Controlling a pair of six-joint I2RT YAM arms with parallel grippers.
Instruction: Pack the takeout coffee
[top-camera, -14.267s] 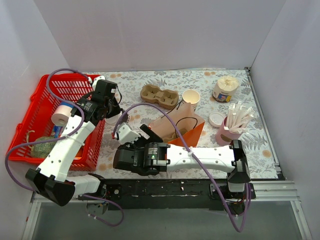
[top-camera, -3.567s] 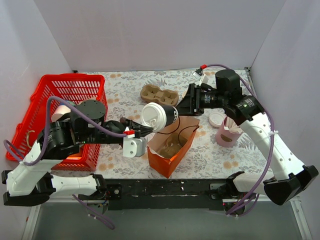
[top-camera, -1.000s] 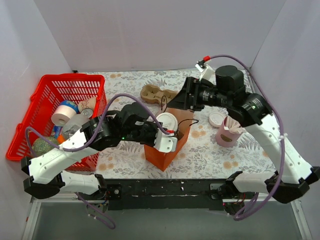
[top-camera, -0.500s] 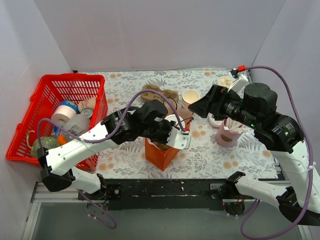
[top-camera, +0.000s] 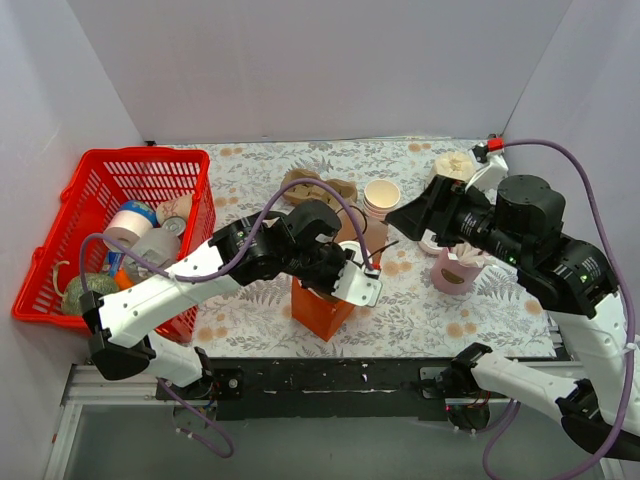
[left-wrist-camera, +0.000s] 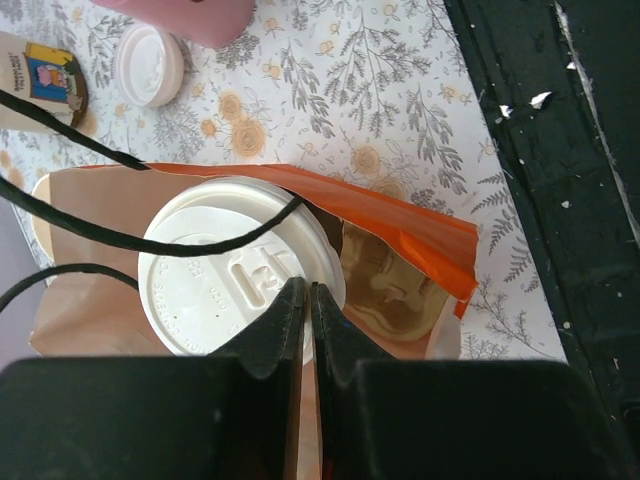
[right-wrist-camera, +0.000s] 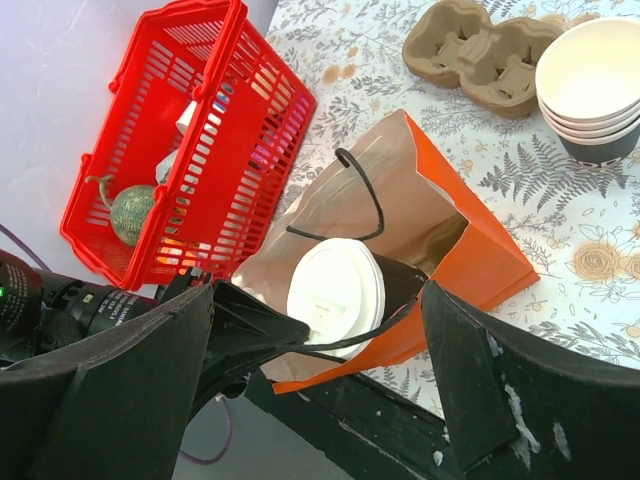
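The left gripper (left-wrist-camera: 305, 295) pinches the takeout coffee (left-wrist-camera: 235, 280) by its lid rim, inside the orange bag (left-wrist-camera: 420, 240). The right gripper (right-wrist-camera: 318, 292) gapes empty. The cup is judged light and crushable, and the lid may pop; a sidewall hold looks safer.

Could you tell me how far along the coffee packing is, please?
Done: the takeout coffee sits lid-up inside the mouth of the orange bag. In hand: the left gripper is pinched on the lid's rim, while the right gripper hangs open, clear of the bag. Left: probably lower, release and withdraw.
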